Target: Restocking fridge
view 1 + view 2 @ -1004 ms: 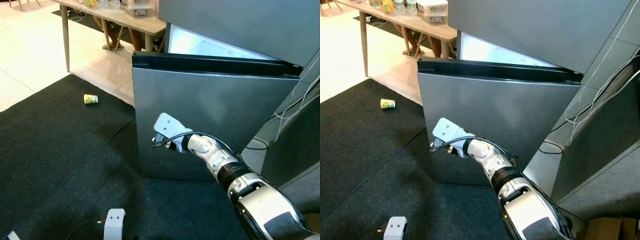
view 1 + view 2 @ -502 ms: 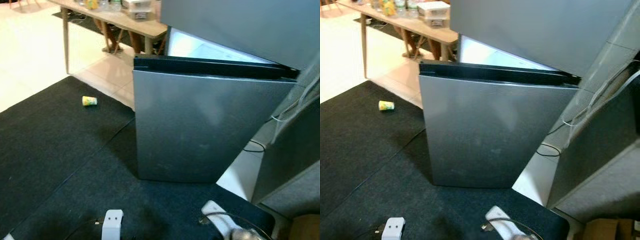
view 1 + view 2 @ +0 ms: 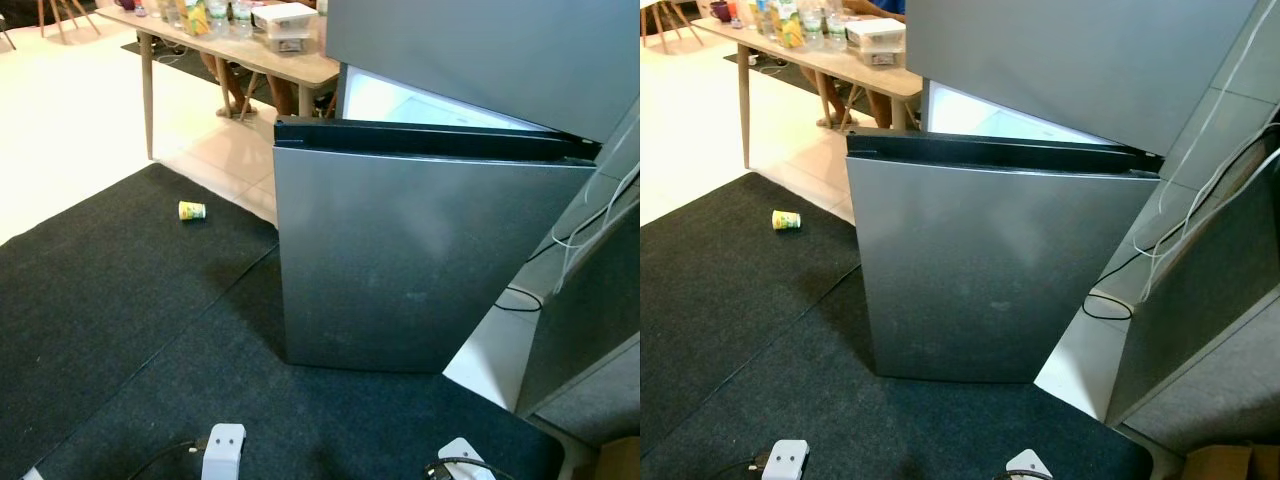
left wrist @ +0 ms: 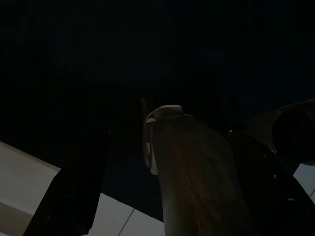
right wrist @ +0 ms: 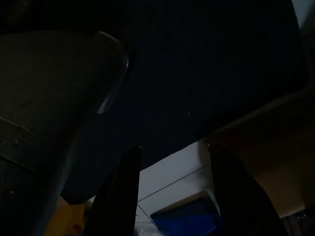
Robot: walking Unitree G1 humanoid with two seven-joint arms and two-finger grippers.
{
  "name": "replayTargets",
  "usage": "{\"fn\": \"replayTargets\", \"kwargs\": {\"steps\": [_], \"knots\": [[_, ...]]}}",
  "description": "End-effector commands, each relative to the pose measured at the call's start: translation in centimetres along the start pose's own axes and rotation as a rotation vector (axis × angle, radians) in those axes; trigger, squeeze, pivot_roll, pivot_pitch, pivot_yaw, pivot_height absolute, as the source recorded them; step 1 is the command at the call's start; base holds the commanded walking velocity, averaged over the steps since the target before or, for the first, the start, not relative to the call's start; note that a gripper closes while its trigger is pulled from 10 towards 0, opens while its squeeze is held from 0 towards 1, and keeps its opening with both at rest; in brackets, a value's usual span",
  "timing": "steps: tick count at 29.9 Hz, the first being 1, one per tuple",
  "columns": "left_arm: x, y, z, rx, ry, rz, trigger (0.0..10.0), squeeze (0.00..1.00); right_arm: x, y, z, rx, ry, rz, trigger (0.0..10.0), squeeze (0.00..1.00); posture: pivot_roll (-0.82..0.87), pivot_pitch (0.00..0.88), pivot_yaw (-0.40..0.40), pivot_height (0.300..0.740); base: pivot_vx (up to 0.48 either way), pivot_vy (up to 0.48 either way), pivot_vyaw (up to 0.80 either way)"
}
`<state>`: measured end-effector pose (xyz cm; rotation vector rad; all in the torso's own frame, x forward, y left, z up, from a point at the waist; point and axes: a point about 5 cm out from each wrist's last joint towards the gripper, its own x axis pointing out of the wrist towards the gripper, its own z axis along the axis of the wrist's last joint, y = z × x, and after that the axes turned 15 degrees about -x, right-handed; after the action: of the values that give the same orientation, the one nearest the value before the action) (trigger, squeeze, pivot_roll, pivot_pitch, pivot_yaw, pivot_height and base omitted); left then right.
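Note:
The steel fridge's lower door [image 3: 420,260] stands ajar, with bright light showing in the gap [image 3: 400,100] above its black top edge. The upper door [image 3: 1080,60] is shut. A small yellow can [image 3: 192,211] lies on its side on the dark carpet, left of the fridge. Both arms hang low: the left wrist [image 3: 224,450] and right wrist [image 3: 462,456] peek in at the bottom edge. In the dark wrist views the left gripper [image 4: 167,135] and the right gripper [image 5: 172,147] each have their black fingers apart. A dim rounded shape [image 4: 197,187] lies beyond the left one.
A wooden table [image 3: 250,55] with bottles and boxes stands at the back left on pale tiles, a person's legs behind it. White cables [image 3: 1180,230] hang beside a dark panel right of the fridge. A cardboard box [image 3: 1230,462] sits at bottom right.
The right arm, raised against the lower fridge door a second ago, has dropped to the bottom of the view. The camera has shifted slightly; the door looks unmoved.

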<state>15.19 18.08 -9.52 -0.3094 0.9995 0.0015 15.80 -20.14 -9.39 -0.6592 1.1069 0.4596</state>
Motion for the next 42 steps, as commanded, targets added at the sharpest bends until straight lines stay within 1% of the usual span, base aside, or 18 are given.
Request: {"fn": "replayTargets", "kwargs": {"steps": [1,6,12,17,25,33,42], "knots": [[-0.3,0.4,-1.6,0.008,0.067,0.012,10.0,0.00,-0.1,0.0,-0.4,0.019,0.015,-0.008,10.0,0.00,0.03,0.076,-0.059,0.740,0.000,0.000,0.00],[-0.2,0.1,-1.4,0.019,0.071,0.000,10.0,0.00,0.0,0.1,-0.3,0.021,0.014,-0.019,10.0,0.00,0.01,0.068,-0.049,0.740,0.000,0.000,0.00],[0.1,-0.3,-0.4,0.038,0.059,-0.015,10.0,0.00,0.0,0.2,-0.3,0.031,0.010,-0.027,10.0,0.00,0.00,0.056,-0.041,0.740,0.328,0.000,0.00],[0.2,-0.4,-0.2,0.045,0.055,-0.020,10.0,0.00,0.0,0.3,-0.4,0.047,0.012,-0.029,10.0,0.00,-0.01,0.052,-0.036,0.740,0.354,0.000,0.00],[0.1,-0.3,-0.3,0.050,0.062,-0.023,10.0,0.00,0.0,0.3,-0.6,0.073,0.022,-0.029,10.0,0.00,-0.01,0.056,-0.036,0.740,0.381,0.000,0.00],[0.1,-0.3,-0.7,0.042,0.069,-0.022,10.0,0.00,0.0,0.4,-0.7,0.060,0.021,-0.020,10.0,0.00,0.00,0.062,-0.042,0.740,0.383,0.000,-0.76],[0.0,-0.4,-1.1,0.042,0.079,-0.025,10.0,0.00,0.0,0.4,-0.4,0.069,-0.006,-0.020,10.0,0.00,-0.01,0.071,-0.042,0.740,0.385,0.000,0.00]]}}
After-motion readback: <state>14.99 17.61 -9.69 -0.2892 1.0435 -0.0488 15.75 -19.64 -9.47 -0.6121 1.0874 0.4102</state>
